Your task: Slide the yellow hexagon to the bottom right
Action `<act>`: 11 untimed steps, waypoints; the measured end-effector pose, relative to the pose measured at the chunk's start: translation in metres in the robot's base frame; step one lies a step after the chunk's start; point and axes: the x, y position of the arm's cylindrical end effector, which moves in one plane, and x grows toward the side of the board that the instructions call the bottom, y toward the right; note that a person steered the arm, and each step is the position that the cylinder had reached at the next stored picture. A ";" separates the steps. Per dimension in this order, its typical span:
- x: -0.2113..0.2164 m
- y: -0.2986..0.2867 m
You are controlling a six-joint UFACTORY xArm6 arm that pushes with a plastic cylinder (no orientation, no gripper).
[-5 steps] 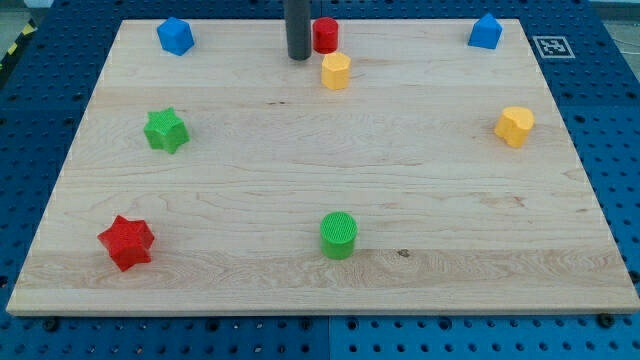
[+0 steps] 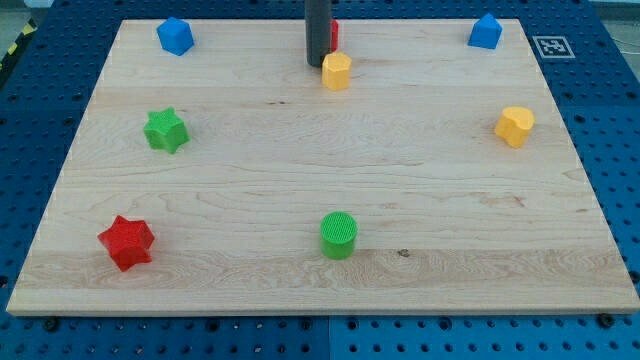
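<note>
The yellow hexagon (image 2: pixel 336 71) sits near the view's top, just right of the middle. My tip (image 2: pixel 318 64) is right beside it on its upper left, close to touching. The rod hides most of a red cylinder (image 2: pixel 333 32), which shows only as a sliver behind it. A second yellow block (image 2: pixel 514 126), heart-like in shape, lies at the view's right.
A blue block (image 2: pixel 175 36) lies at the top left and another blue block (image 2: pixel 485 32) at the top right. A green star (image 2: pixel 165 130) is at the left, a red star (image 2: pixel 126 242) at the bottom left, a green cylinder (image 2: pixel 339 235) at the bottom middle.
My tip has moved right and slightly down, from left of the red cylinder to in front of it, next to the yellow hexagon. No block has visibly moved.
</note>
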 end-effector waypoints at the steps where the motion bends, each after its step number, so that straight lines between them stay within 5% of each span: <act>1: 0.000 0.010; 4: 0.022 0.021; 7: 0.113 0.067; 8: 0.123 0.096; 9: 0.086 0.097; 11: 0.130 0.125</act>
